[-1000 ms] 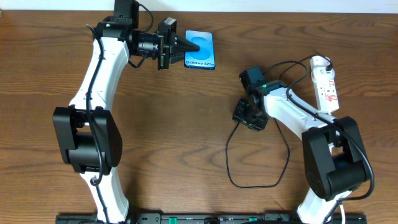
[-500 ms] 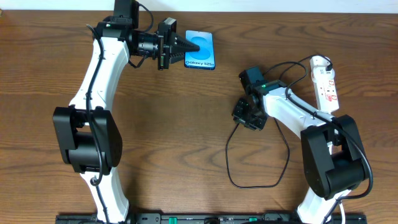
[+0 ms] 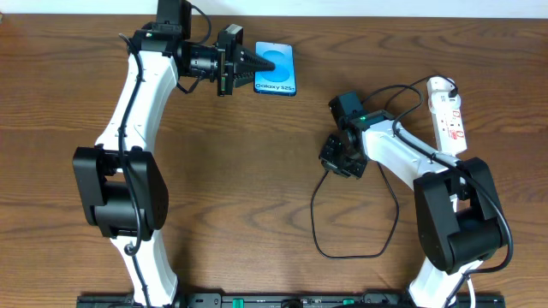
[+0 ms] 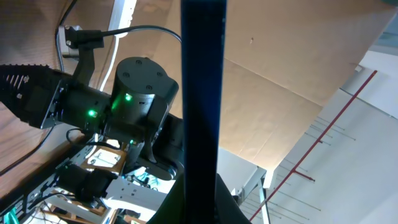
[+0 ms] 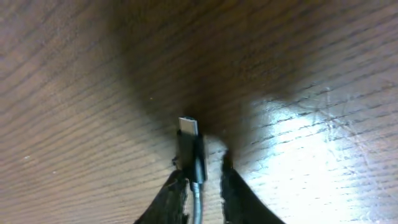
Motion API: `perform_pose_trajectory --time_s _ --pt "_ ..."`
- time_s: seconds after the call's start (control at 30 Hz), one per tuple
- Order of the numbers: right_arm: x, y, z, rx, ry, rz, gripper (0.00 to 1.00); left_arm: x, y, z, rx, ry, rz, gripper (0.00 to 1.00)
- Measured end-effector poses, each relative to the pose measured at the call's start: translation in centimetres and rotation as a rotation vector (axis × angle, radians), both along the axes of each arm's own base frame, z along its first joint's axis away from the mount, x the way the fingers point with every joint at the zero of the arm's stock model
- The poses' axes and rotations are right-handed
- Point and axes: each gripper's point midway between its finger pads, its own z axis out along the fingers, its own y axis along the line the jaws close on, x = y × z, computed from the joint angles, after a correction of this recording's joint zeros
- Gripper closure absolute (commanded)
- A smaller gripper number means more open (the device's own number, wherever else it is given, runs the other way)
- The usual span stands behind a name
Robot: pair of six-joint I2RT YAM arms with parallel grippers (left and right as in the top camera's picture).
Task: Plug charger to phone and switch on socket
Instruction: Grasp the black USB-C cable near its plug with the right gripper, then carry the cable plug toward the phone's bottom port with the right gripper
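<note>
Closing in on the charger with the right claw: narrower than a second ago, flanking the cable just behind the metal tip, a sliver of gap left on one side, so not quite pinched. Means pickup nearly secured, plugging not yet begun. Lying flat on the tabletop toward 3 o'clock, cable looping to 5 o'clock. Hovering shut over the phone at 12 o'clock with the left claw, unchanged. Sitting untouched at 2 o'clock: socket.
</note>
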Motion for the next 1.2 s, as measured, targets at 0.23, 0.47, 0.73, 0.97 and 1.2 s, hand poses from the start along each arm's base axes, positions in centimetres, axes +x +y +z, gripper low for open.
perform_pose_trajectory --time_s 0.23,0.47,0.73,0.97,1.2 --pt "0.1 0.1 0.0 0.005 -0.002 0.0 0.89 0.0 0.0 0.0 0.0 0.0 0.0 0.93" --pt "0.1 0.2 -0.1 0.008 0.0 -0.001 0.97 0.0 0.0 0.0 0.0 0.0 0.0 0.93" --pt "0.3 0.3 0.0 0.02 -0.006 -0.001 0.99 0.0 0.0 0.0 0.0 0.0 0.0 0.93" --pt "1.2 1.4 0.8 0.148 -0.033 0.051 0.99 0.0 0.0 0.0 0.0 0.0 0.0 0.93" --pt "2.2 3.8 7.7 0.401 -0.204 0.221 0.99 0.2 0.0 0.1 -0.002 -0.022 0.0 0.93"
